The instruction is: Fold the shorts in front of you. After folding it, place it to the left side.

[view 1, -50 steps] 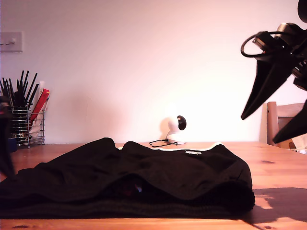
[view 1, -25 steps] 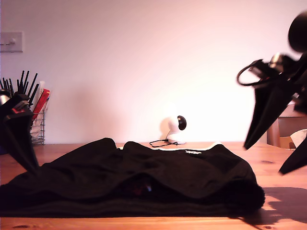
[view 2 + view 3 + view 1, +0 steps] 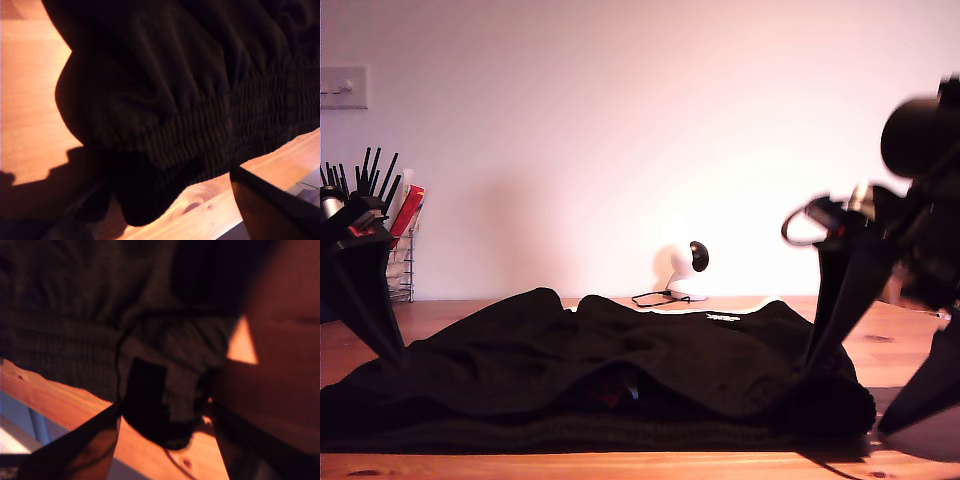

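The black shorts (image 3: 620, 360) lie spread on the wooden table (image 3: 910, 345), with the ribbed waistband (image 3: 240, 125) toward the near edge and a white trim along the far edge. My second gripper (image 3: 848, 398) is open at the exterior view's right. Its fingers straddle the bunched waistband end (image 3: 170, 370), and this arm is blurred. At the exterior view's left my first gripper (image 3: 365, 345) is open, with one finger (image 3: 380, 310) resting against the fabric. In the first wrist view the other waistband corner (image 3: 135, 200) lies between its wide-apart fingers (image 3: 270, 205).
A wire basket of pens and tools (image 3: 375, 250) stands at the back on the exterior view's left. A small white round device with a cable (image 3: 685, 265) sits behind the shorts. The table's near edge (image 3: 60, 390) runs close to the waistband.
The arm at the exterior view's right dropped from high above down onto the shorts' end. The arm at the left swung in against the fabric a second ago, then held still.
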